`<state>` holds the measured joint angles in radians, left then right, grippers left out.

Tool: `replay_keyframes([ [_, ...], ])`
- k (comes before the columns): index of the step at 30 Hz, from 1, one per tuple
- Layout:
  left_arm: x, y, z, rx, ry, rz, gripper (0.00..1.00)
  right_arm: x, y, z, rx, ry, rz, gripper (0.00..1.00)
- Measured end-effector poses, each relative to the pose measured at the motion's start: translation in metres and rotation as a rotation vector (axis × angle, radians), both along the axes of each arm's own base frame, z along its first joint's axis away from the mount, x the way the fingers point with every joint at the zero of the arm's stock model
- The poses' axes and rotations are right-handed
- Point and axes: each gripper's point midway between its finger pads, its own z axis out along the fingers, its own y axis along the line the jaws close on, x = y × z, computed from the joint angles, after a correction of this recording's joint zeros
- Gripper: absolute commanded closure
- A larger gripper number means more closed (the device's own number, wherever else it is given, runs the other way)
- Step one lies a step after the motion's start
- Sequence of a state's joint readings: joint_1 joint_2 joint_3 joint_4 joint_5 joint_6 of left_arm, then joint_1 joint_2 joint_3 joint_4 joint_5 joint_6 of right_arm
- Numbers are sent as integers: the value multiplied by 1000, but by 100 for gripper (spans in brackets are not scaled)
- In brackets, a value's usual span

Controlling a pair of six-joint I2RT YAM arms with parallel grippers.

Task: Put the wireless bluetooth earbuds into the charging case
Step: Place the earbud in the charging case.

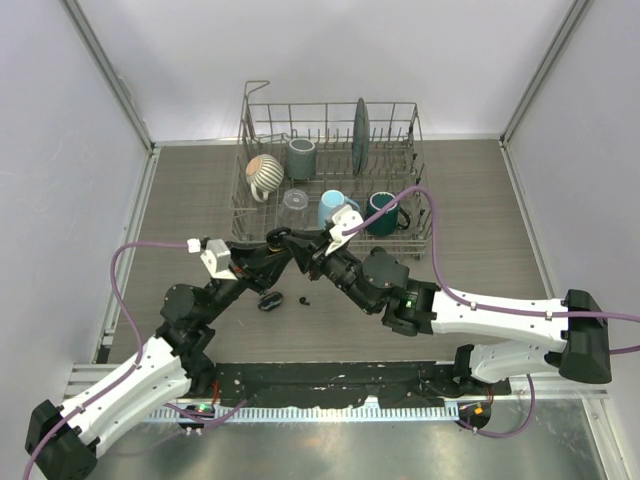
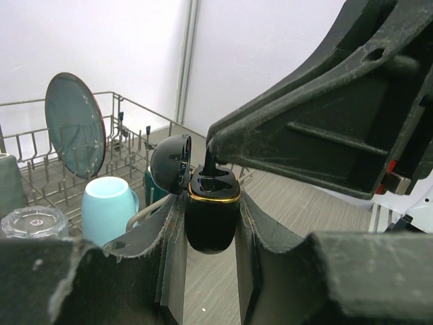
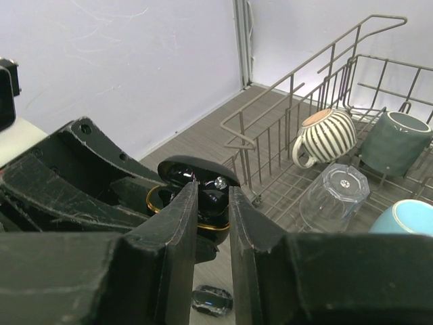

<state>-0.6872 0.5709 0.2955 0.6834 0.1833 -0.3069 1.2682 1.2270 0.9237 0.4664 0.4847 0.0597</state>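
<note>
My left gripper (image 2: 211, 203) is shut on a black charging case (image 2: 212, 223) with a gold rim and holds it above the table, its lid (image 2: 169, 162) open. My right gripper (image 3: 213, 189) is shut on a small black earbud (image 3: 218, 191) and holds it right at the case's open top (image 3: 157, 200). In the left wrist view the earbud (image 2: 209, 161) hangs from the right fingers (image 2: 304, 128) into the case mouth. In the top view both grippers meet (image 1: 298, 250) in front of the rack. A loose tiny black earbud (image 1: 303, 298) lies on the table.
A second dark case (image 1: 270, 301) lies on the table below the grippers and also shows in the right wrist view (image 3: 212, 300). Behind stands a wire dish rack (image 1: 245, 150) with a striped mug (image 1: 264, 172), grey cup (image 1: 302, 155), plate (image 1: 361, 125), blue mug (image 1: 333, 205) and teal mug (image 1: 382, 210).
</note>
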Motion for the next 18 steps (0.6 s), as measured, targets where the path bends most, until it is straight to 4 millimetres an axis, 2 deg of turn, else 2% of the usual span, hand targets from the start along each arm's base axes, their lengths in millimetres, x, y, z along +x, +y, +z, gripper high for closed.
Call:
replay_keyframes([
  [6,-1,0,0,1,0,-3,100,-3,2,-9,-30,11,20,99],
  [7,-1,-1,0,1,-1,-4,100,-3,2,-9,-30,13,21,96],
  [9,-1,-1,0,1,-2,-6,100,-3,2,-9,-31,17,21,88],
  [10,-1,-1,0,1,-3,-6,100,-3,3,-9,-29,21,21,79],
  [13,-1,0,1,-1,-8,-5,100,-2,4,-8,-24,36,20,64],
  [15,-1,0,2,-2,-14,-4,100,-3,5,-5,-15,50,24,58],
  [16,-1,0,3,-4,-19,-3,100,-4,5,-4,-10,61,28,48],
  [18,-2,1,6,-9,-30,-2,100,-5,7,-1,4,83,35,41],
])
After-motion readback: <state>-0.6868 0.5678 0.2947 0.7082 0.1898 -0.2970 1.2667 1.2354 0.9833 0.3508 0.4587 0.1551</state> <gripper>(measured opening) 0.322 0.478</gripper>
